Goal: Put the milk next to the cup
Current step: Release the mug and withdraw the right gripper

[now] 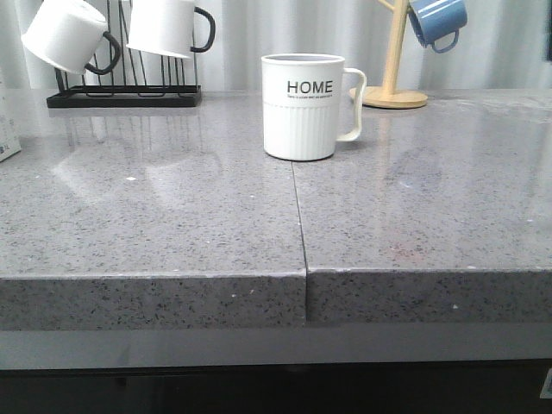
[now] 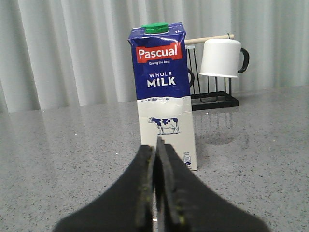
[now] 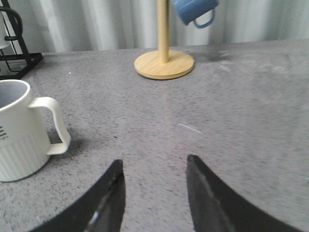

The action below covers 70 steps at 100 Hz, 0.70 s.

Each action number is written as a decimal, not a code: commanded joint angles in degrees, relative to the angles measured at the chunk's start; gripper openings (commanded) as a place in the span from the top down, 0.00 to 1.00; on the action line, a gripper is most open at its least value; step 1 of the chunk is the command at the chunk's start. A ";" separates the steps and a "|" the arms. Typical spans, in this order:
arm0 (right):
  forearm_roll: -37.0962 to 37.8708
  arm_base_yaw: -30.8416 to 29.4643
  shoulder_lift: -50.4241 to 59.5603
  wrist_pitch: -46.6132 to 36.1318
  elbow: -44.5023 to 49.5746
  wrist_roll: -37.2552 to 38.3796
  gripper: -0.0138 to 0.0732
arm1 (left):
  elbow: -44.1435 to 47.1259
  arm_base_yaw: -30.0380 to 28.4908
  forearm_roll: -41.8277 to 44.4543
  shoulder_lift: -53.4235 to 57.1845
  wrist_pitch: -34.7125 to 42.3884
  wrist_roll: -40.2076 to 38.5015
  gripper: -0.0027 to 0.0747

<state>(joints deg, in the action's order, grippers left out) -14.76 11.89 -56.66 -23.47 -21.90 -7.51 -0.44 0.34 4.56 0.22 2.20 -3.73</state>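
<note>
One milk carton [image 2: 164, 92] stands upright on the grey tabletop [image 1: 172, 224], just ahead of the left pincer [image 2: 155, 188], pressed closed on nothing. One cup [image 1: 302, 106] stands mid-tabletop beside the right pincer [image 3: 153, 193], partly open. Two white mugs [image 1: 65, 34] hang on a black rack [image 1: 125, 95], one blue mug [image 1: 437, 21] on a wooden stand [image 1: 395, 86].

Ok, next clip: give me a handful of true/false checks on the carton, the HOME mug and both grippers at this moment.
1. The left gripper is closed with nothing between its fingers. True.
2. The Pascual whole milk carton lies on its side. False: it stands upright on the grey countertop, green cap on top.
3. The right gripper grips the HOME mug's handle. False: it is open and empty; the HOME mug stands apart to one side.
4. The HOME mug stands upright on the countertop. True.
5. A blue mug hangs on a wooden mug tree. True.
</note>
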 commanded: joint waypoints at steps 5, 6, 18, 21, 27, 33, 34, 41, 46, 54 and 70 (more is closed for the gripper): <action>6.00 -3.89 10.17 4.10 0.40 2.36 0.47 | 2.89 -0.05 -0.21 1.90 4.52 -0.39 0.99; 6.42 -4.06 10.69 4.49 0.54 3.02 0.47 | 2.89 -0.05 -0.21 1.90 4.52 -0.39 0.99; 10.73 -4.37 19.26 7.37 2.84 8.63 0.47 | 2.89 -0.05 -0.21 1.90 4.52 -0.39 0.99; 12.03 -4.37 21.12 8.67 3.29 9.42 0.47 | 2.89 -0.05 -0.21 1.90 4.52 -0.39 0.99; 14.76 -4.37 24.93 12.26 3.64 10.72 0.48 | 2.89 -0.05 -0.21 1.90 4.52 -0.39 0.99; 16.24 -4.37 28.09 15.41 3.64 11.95 0.51 | 2.89 -0.05 -0.21 1.90 4.52 -0.39 0.99; 16.64 -4.37 28.42 16.06 3.64 12.14 0.52 | 2.89 -0.05 -0.21 1.90 4.52 -0.39 0.99; 18.49 -4.37 31.31 19.06 3.64 13.02 0.57 | 2.89 -0.05 -0.21 1.90 4.52 -0.39 0.99; 19.10 -4.37 32.94 20.46 3.64 13.16 0.61 | 2.89 -0.05 -0.21 1.90 4.52 -0.39 0.99; 19.10 -4.37 34.74 21.17 3.64 13.16 0.68 | 2.89 -0.05 -0.21 1.90 4.52 -0.39 0.99; 19.10 -4.37 35.33 22.06 3.64 13.16 0.94 | 2.89 -0.05 -0.21 1.90 4.52 -0.39 0.99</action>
<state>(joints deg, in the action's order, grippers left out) 3.65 7.76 -21.21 1.58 -16.86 5.67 -0.44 0.34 4.56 0.22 2.20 -3.73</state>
